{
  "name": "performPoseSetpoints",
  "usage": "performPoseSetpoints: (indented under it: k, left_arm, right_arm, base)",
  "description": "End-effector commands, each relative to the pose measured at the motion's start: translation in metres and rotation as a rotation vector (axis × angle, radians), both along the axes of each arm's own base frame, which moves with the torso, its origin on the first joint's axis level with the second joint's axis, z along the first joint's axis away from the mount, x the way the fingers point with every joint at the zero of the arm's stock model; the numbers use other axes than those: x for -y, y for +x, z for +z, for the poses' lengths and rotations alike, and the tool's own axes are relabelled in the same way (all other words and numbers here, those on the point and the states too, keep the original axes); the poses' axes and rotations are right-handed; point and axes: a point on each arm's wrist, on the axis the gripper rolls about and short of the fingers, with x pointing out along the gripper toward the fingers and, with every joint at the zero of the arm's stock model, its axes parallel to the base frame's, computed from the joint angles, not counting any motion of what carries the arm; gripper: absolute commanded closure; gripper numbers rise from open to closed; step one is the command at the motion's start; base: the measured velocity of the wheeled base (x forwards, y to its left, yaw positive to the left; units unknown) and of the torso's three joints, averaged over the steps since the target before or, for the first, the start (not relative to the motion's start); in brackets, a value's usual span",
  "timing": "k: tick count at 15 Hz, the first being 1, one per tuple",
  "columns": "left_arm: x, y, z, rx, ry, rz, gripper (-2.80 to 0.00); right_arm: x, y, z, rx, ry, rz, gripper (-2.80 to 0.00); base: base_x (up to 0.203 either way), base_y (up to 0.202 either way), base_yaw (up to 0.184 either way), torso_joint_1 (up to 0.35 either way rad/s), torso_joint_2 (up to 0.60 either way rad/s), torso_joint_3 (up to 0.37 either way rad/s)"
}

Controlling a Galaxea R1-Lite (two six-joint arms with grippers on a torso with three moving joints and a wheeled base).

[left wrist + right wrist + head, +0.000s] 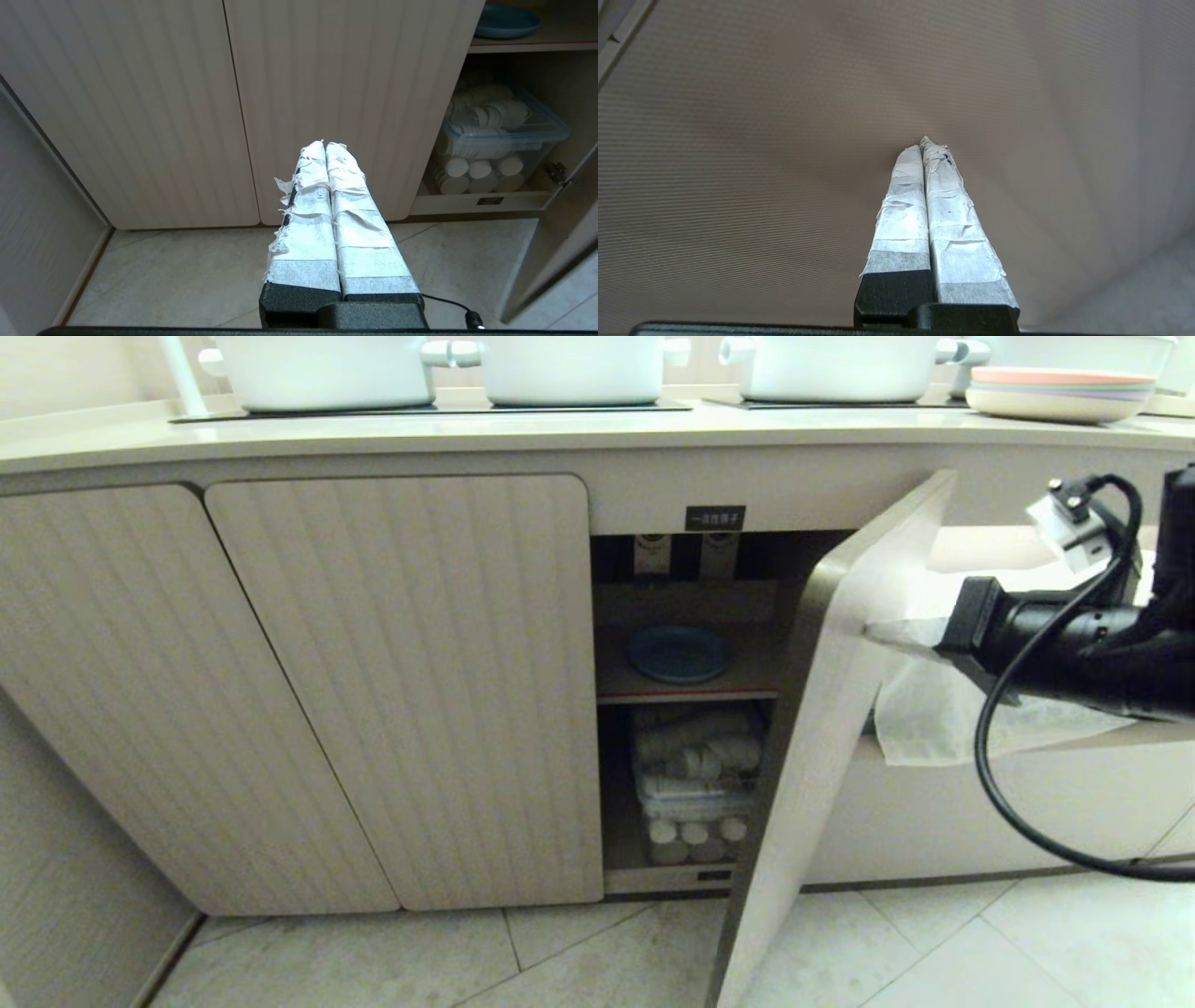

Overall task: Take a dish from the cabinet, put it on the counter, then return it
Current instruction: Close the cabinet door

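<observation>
The light-blue dish (pixel 679 653) (pixel 507 22) lies flat on the inner shelf of the cabinet (pixel 401 691), below the small black label (pixel 715 518). The cabinet's right-hand door (pixel 822 737) stands swung open toward me. My right gripper (pixel 870 633) (pixel 923 145) is shut and empty, its taped tips close against that door's ribbed outer face (pixel 784 140). They touch it. My left gripper (pixel 325 145) hangs low over the floor, shut and empty, pointing at the closed doors. The counter (pixel 560 429) runs above.
White pots (pixel 327 369) stand on the cooktop. A stack of pastel plates topped with pink (pixel 1060 392) sits at the counter's right. A clear bin of white rolls (pixel 695 784) fills the lower shelf. White cloth (pixel 934 719) hangs in the niche behind the open door.
</observation>
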Motion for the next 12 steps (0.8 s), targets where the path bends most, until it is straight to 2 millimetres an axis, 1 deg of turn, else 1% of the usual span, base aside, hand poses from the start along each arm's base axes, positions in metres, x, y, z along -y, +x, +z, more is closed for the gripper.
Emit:
performPoseSetpoints:
  k: [1,4,12]
  left_arm:
    - [0.000,0.000,0.000,0.000,0.000,0.000,0.00]
    - [0.000,0.000,0.000,0.000,0.000,0.000,0.00]
    - [0.000,0.000,0.000,0.000,0.000,0.001,0.00]
  right_arm:
    - [-0.004,0.015,-0.011,-0.022,-0.004,-0.001,0.00]
    - [-0.008,0.031,-0.017,-0.012,-0.027,-0.015,0.00]
    - [-0.019,0.080,-0.012,0.034,-0.045,-0.104,0.00]
  base:
    - [0.000,0.000,0.000,0.000,0.00,0.000]
    - [0.000,0.000,0.000,0.000,0.00,0.000]
    - [0.000,0.000,0.000,0.000,0.00,0.000]
